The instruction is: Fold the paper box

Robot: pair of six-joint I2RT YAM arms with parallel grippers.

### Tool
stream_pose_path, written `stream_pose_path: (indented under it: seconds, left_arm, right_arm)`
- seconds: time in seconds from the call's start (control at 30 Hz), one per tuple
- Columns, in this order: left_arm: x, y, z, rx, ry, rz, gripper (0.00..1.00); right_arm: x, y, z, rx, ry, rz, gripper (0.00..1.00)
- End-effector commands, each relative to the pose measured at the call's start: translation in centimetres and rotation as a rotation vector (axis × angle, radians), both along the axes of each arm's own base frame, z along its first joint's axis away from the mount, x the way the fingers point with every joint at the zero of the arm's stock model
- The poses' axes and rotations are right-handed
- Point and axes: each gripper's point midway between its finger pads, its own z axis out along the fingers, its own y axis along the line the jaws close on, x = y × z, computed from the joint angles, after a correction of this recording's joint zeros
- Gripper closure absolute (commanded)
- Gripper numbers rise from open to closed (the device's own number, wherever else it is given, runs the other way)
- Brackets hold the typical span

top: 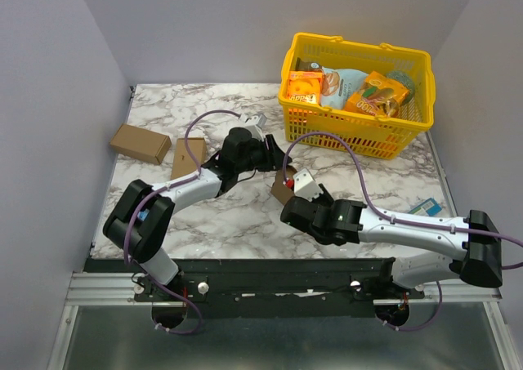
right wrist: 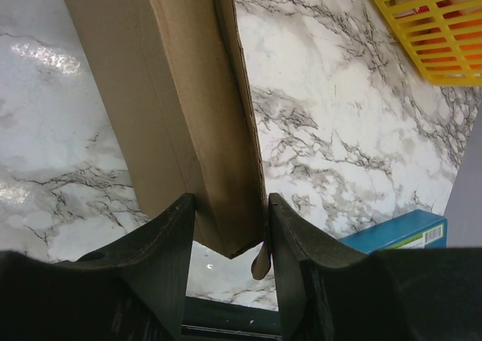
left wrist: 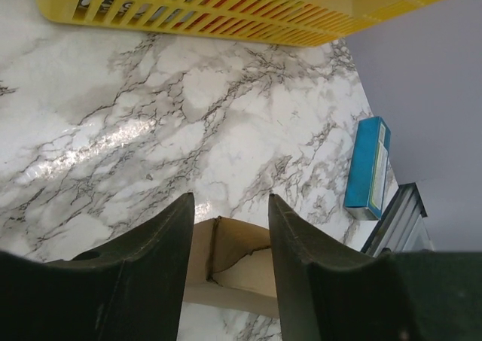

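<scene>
The paper box (top: 282, 187), plain brown cardboard, is held in the air above the middle of the table between my two grippers. From the near right, my right gripper (top: 299, 184) is shut on it. In the right wrist view the tall creased panel (right wrist: 173, 92) fills the gap of that gripper (right wrist: 230, 198), both jaws pressing on its lower end, where a small tab curls out. My left gripper (top: 276, 159) comes in from the near left. Its view shows the box's open end with a folded inner flap (left wrist: 233, 258) spanning from one jaw to the other of that gripper (left wrist: 230, 198).
A yellow basket (top: 351, 133) with snack packs stands at the back right, also in the left wrist view (left wrist: 226, 10). Two small brown boxes (top: 140, 143) (top: 188, 158) lie at the left. A blue carton (top: 427, 206) lies by the right edge.
</scene>
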Motion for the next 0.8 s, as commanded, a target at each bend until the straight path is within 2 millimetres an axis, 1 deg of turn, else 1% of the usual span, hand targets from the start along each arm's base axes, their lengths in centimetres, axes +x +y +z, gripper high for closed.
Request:
stream_pose_path:
  seconds: [0.0, 0.17, 0.2, 0.4, 0.47, 0.57, 0.63, 0.77]
  left_arm:
    - [-0.7, 0.4, -1.7, 0.017, 0.017, -0.016, 0.5]
    - [-1.0, 0.8, -2.6, 0.058, 0.014, -0.026, 0.5]
    - [-1.1, 0.9, -2.7, 0.063, 0.015, -0.027, 0.52]
    - [-1.2, 1.7, -3.9, 0.127, 0.013, -0.023, 0.58]
    - [-1.6, 2.0, -4.4, 0.143, 0.021, -0.027, 0.59]
    - [-2.0, 2.4, -5.3, 0.161, 0.03, -0.031, 0.64]
    - [-2.1, 2.6, -5.4, 0.166, 0.025, -0.03, 0.65]
    - [-2.4, 3.5, -6.3, 0.212, 0.02, -0.018, 0.66]
  right_arm:
    - [0.2, 0.3, -0.3, -0.013, -0.002, -0.008, 0.5]
    - [0.2, 0.3, -0.4, -0.022, 0.002, -0.008, 0.5]
    - [0.2, 0.3, -0.4, -0.023, 0.001, -0.009, 0.5]
    - [0.2, 0.3, -0.4, -0.023, -0.001, -0.012, 0.5]
    - [0.2, 0.3, -0.4, -0.022, -0.001, -0.012, 0.5]
    - [0.2, 0.3, -0.4, -0.024, -0.002, -0.014, 0.5]
    - [0.2, 0.2, -0.4, -0.027, -0.003, -0.017, 0.5]
    - [0.2, 0.2, -0.4, -0.028, -0.003, -0.017, 0.5]
